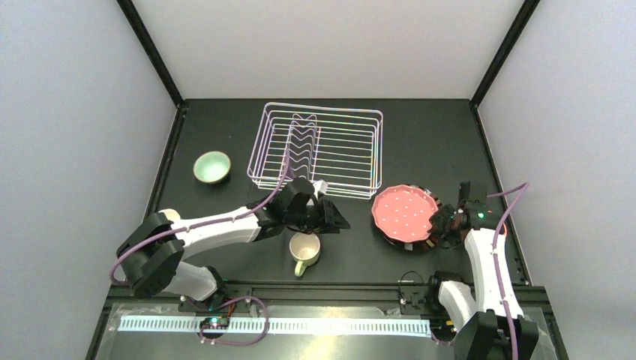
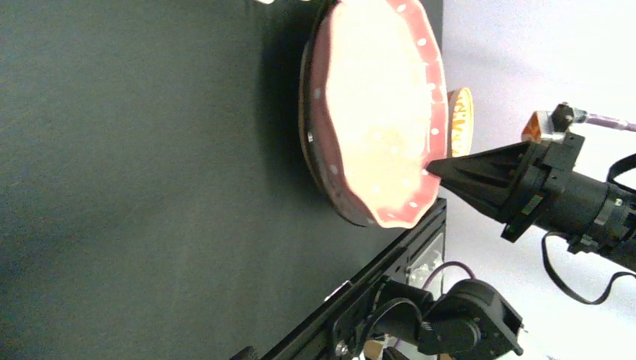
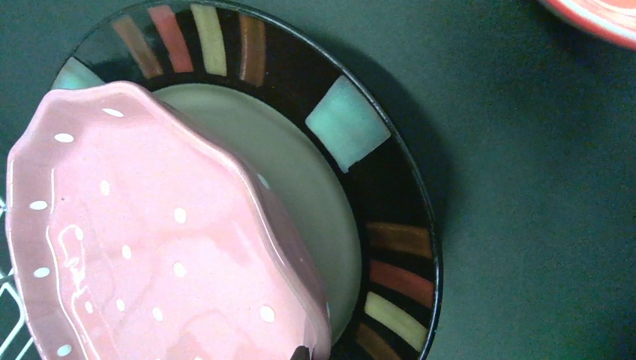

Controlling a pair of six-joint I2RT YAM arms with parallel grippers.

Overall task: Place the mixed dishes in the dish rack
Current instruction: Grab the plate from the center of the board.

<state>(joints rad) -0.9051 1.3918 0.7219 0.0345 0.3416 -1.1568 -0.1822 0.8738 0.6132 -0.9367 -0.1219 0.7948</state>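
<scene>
The pink dotted plate [image 1: 403,211] lies tilted on the dark-rimmed plate [image 1: 411,243] at the right of the table. My right gripper [image 1: 438,223] is shut on the pink plate's right rim; in the left wrist view its dark tip meets that rim, and the right wrist view shows the pink dotted plate [image 3: 150,247] raised over the striped dark-rimmed plate [image 3: 390,247]. My left gripper [image 1: 339,217] hovers open and empty between the cream mug [image 1: 305,250] and the white wire dish rack [image 1: 319,146]. A pale-green bowl [image 1: 211,166] sits left of the rack.
A small orange-patterned bowl [image 2: 461,120] stands just beyond the plates, near the table's right edge. A pale rounded dish [image 1: 171,216] peeks out behind the left arm's elbow. The black frame rail [image 1: 330,289] runs along the near edge.
</scene>
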